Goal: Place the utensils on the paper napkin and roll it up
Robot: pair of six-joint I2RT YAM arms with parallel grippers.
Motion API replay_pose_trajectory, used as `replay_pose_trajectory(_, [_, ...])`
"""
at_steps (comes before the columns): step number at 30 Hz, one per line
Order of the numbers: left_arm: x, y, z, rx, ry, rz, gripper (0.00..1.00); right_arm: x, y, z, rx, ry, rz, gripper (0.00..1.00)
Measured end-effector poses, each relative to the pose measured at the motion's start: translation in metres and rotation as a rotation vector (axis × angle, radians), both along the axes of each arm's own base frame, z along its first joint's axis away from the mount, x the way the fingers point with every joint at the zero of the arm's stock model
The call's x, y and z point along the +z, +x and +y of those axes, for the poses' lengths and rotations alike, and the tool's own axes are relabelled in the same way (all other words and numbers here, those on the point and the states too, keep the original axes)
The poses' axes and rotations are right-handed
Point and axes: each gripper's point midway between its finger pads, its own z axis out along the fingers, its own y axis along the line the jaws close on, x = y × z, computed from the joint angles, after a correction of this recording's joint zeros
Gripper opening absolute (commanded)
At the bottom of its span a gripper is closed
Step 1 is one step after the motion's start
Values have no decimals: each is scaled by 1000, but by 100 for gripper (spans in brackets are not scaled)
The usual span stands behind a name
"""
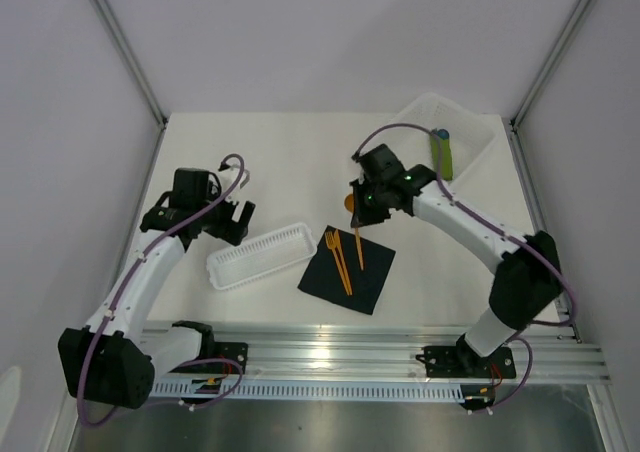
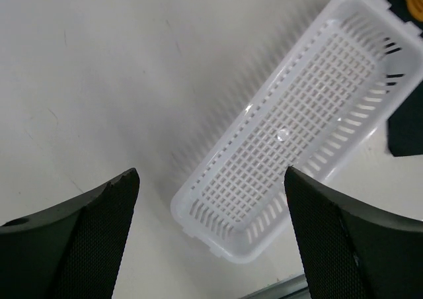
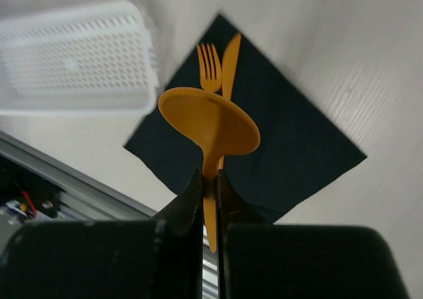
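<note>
Utensils for this task number three, and two of them are already in position. Nearest the arm bases, the black napkin lies flat and unrolled on the white table, set as a diamond with one corner toward the near edge. A fork and a knife lie on it side by side, roughly parallel, heads toward the far corner. This alignment suits a roll taken across their length.

Just left of the napkin sits a white slotted basket, with nothing in it. It appears to be the tray the cutlery was supplied in.

Beyond the napkin's far corner, the right gripper is clamped on the handle of the spoon. The bowl points away from the fingers and hangs near the napkin's far edge. Holding it high on the handle, near the bowl, leaves most of the spoon free to be laid beside the other two, which is judged to be the step in hand.

The left gripper hovers near the far edge of the basket's left half, jaws spread wide and holding nothing. It stands well apart from the napkin, leaving the right arm room to work.

Farthest away, at the right rear corner, a clear bin holds a green roll with a blue tip.
</note>
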Motion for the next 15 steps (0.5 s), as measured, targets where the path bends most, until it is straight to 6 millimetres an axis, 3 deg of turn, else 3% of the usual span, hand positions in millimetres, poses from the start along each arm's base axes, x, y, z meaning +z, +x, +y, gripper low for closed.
replay_pose_trajectory(4, [-24,0,18,63,18,28,94,-66,-25,4,63,-132,216,0])
replay_pose_trajectory(6, [-28,1,19,69,17,10,95,-84,-34,4,78,-183,279,0])
replay_pose_trajectory(15, [-31,11,22,87,18,-51,95,-101,-33,19,86,-209,321,0])
